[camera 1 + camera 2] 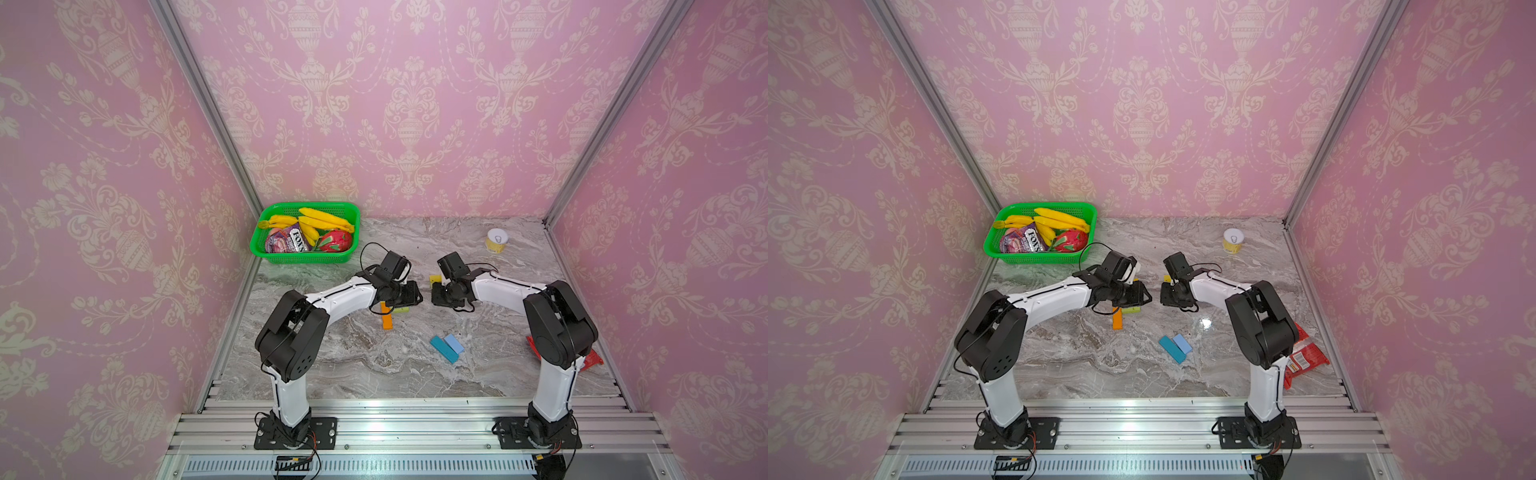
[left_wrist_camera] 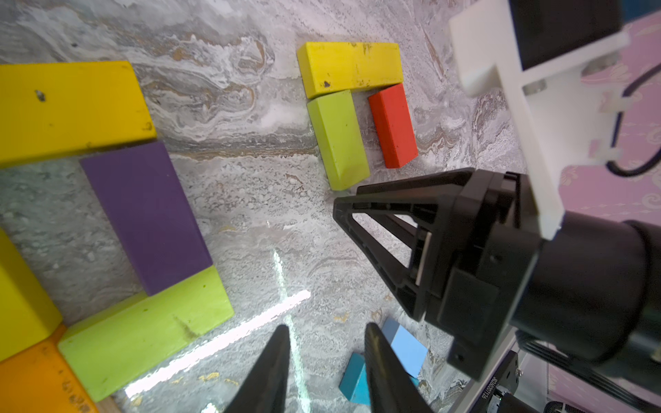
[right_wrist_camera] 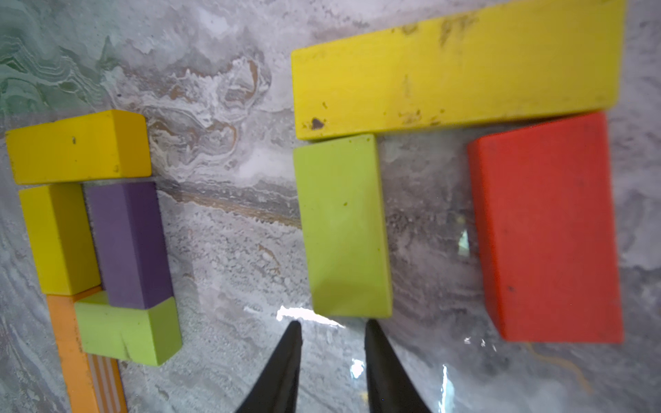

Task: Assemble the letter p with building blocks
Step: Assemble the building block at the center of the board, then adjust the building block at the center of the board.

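Looming over building blocks [image 2: 146,214] mostly hidden in both top views, left gripper [image 2: 327,327], right gripper [image 3: 333,323] parted, empty

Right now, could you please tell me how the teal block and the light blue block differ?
The teal block is a darker, deeper colour, while the light blue block is pale. The teal block is clearly longer than the light blue block. The teal block also sits on the nearer, left side of the light blue block. Both are flat rectangular blocks lying side by side.

purple block [image 3: 128,246] flat, touching lime block [image 3: 128,332], long yellow block [image 3: 454,71] beside red block [image 3: 543,229]
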Controlling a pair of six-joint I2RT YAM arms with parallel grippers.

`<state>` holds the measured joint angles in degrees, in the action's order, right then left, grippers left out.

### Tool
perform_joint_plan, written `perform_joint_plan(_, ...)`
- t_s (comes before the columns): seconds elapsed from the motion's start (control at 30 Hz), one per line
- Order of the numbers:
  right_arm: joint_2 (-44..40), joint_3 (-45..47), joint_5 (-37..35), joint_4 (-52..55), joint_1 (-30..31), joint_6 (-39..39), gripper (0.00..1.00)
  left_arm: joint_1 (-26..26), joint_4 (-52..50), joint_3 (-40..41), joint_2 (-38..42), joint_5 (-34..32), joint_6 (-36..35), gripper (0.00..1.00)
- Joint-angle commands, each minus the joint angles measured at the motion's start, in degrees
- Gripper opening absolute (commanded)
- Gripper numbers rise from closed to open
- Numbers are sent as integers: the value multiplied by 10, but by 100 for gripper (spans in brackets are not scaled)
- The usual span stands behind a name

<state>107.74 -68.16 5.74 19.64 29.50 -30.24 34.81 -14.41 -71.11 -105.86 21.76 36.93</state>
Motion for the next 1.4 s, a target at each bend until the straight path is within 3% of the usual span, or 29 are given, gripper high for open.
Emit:
perform_joint_plan(0.0,-64,15,-6,18,-3,20,41,1,-9,-4,15,-8,-14,38)
perform_joint_plan(0.17,-134,22,-58,89,-9,52,58,0,-5,-4,20,-7,-12,38)
perform_joint_plan(0.33,-196,81,-74,121,-54,53,58,1,-7,-3,28,-8,-15,39)
perform_joint_plan(0.53,-244,149,-36,82,-97,32,57,1,-11,-4,28,-5,-22,40)
perform_joint_plan(0.83,-178,144,-38,45,-101,11,55,1,-19,-10,24,-9,-24,40)
perform_joint_plan(1.37,-49,78,70,-17,-108,-8,52,-4,-28,-19,16,-15,-23,40)
